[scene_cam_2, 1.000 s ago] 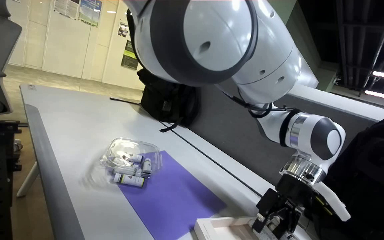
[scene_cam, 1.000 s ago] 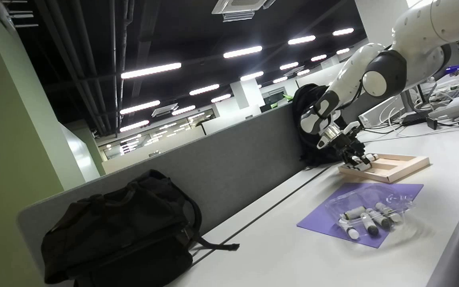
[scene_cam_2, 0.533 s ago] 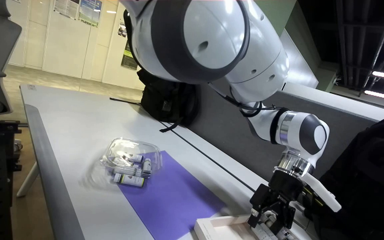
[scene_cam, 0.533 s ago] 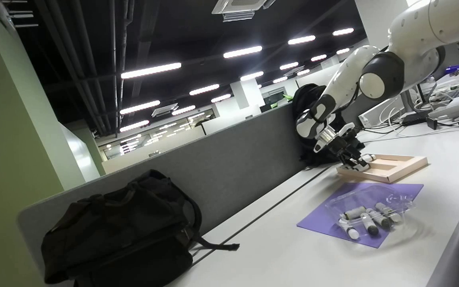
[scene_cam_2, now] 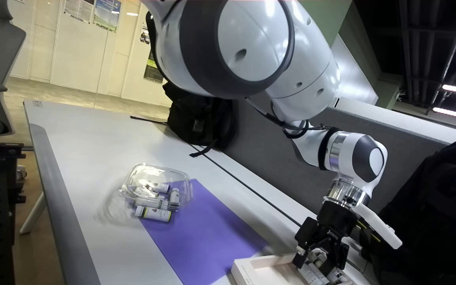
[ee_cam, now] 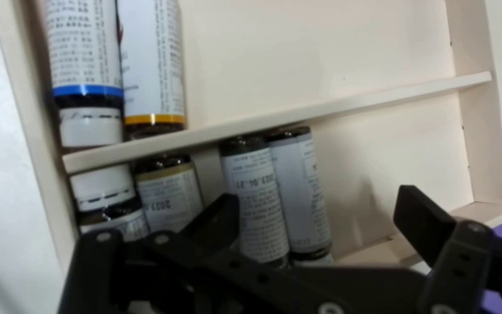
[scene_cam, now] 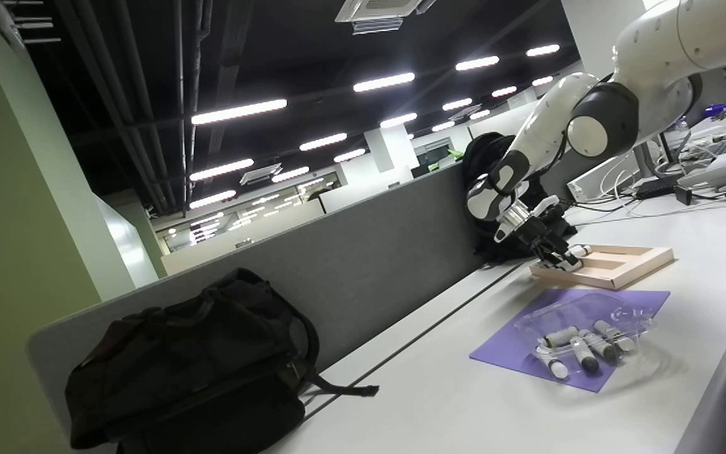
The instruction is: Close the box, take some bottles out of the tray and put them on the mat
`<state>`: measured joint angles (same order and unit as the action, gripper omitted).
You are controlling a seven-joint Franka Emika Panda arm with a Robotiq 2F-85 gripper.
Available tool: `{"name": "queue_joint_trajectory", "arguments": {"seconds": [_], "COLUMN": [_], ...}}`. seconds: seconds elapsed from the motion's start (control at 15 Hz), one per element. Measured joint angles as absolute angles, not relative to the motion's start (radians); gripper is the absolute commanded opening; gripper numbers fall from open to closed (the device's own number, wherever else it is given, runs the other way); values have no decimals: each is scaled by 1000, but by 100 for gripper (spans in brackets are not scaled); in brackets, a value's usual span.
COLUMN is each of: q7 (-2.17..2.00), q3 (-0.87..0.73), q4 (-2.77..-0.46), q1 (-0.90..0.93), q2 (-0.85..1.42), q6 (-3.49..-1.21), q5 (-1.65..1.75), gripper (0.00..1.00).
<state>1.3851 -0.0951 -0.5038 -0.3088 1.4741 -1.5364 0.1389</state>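
The tan box (scene_cam: 645,272) lies open on the desk; it also shows in an exterior view (scene_cam_2: 241,273) and the wrist view (ee_cam: 316,52). In the wrist view a divider splits it, with several white-labelled bottles (ee_cam: 255,200) inside. My gripper (ee_cam: 318,209) is open, low over the box. Its left finger is close beside a pair of bottles; the right finger is apart from them, past bare box floor. The gripper also shows in both exterior views (scene_cam: 557,257) (scene_cam_2: 318,261). The purple mat (scene_cam: 508,347) (scene_cam_2: 216,233) lies beside the box.
A clear plastic container (scene_cam_2: 133,174) with several bottles (scene_cam_2: 156,214) stands on the mat's far edge, partly on the desk. A black backpack (scene_cam: 186,372) leans against the grey partition (scene_cam: 394,252). Another dark bag (scene_cam_2: 430,221) stands behind the gripper. Cables and electronics (scene_cam: 713,173) lie further along.
The arm and gripper have moved a little left in both exterior views, staying low over the box. The box has shifted slightly left in an exterior view. The container and mat are unmoved.
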Motion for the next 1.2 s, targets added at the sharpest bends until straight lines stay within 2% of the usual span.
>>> {"name": "queue_joint_trajectory", "arguments": {"seconds": [0.47,0.73,0.8,0.87,1.2], "q7": [1390,1390,1390,1390,1400], "q3": [-95,-85,-84,-84,-84], "q4": [-504,-532,-543,-553,-582], "q1": [-309,-306,-305,-303,-300], "q2": [1474,1474,1474,1474,1464], "q6": [-1552,-1722,-1775,-1820,-1941], "q5": [140,140,140,140,141], "gripper": [100,100,75,75,41]}}
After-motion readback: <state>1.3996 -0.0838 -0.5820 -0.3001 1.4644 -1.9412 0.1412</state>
